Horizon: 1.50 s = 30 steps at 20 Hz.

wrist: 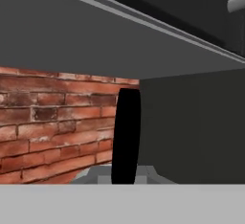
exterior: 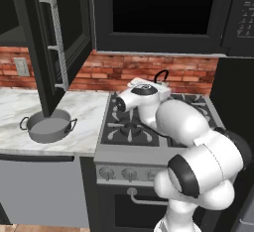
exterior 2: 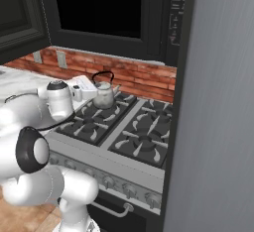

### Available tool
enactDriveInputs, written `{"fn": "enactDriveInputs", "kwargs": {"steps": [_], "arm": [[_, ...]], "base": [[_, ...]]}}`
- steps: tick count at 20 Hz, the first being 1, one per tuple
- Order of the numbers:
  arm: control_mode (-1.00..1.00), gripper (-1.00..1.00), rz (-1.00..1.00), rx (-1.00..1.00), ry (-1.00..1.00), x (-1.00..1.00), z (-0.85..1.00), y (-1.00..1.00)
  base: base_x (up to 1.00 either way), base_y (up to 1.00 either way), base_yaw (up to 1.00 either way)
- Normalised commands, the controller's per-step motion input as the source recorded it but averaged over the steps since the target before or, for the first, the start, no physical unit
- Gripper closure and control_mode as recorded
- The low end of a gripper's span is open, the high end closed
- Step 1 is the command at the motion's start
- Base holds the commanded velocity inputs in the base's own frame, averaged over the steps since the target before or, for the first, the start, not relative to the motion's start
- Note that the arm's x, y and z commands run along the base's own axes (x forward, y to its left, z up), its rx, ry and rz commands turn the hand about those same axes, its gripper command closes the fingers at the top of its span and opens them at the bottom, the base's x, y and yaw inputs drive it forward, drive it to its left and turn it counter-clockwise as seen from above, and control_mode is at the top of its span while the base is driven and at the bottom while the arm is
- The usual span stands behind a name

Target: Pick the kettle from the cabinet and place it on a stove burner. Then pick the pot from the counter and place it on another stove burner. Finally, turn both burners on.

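The small silvery kettle [exterior 2: 104,97] with its black arched handle [exterior: 161,75] is at the rear left stove burner, on its grate or just above it. My gripper [exterior 2: 94,91] reaches in from the left, level with the handle. In the hand view the black handle [wrist: 127,137] rises straight up between the fingertips, and the gripper [wrist: 125,177] is shut on it. The wide grey pot [exterior: 48,127] sits on the marble counter [exterior: 92,107], left of the stove. The front left burner [exterior 2: 89,122] and both right burners [exterior 2: 144,144] are bare.
The black cabinet's door [exterior: 54,42] hangs open above the pot. A black microwave [exterior: 158,8] hangs over the range. Knobs [exterior 2: 106,180] line the stove front. A brick wall runs behind, and a tall grey panel [exterior 2: 218,102] closes the right side.
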Motion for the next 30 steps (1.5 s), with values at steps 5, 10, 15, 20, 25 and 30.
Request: {"fn": "enactDriveInputs", "kwargs": {"steps": [5,10,15,20,25,30], "arm": [[-1.0,1.0,0.0,0.0,0.01,0.04,-0.02,0.0],[-1.0,1.0,0.0,0.0,0.0,0.26,-0.08,0.0],[-1.0,1.0,0.0,0.0,0.0,0.36,-0.06,0.0],[-1.0,1.0,0.0,0.0,0.0,0.41,-0.1,0.04],[-1.0,1.0,0.0,0.0,0.0,0.37,-0.17,0.1],[-1.0,1.0,0.0,0.0,-0.01,0.37,-0.17,0.12]], "base": [[0.0,0.0,0.0],[0.0,0.0,0.0],[0.0,0.0,0.0],[0.0,0.0,0.0],[0.0,0.0,0.0],[0.0,0.0,0.0]]}}
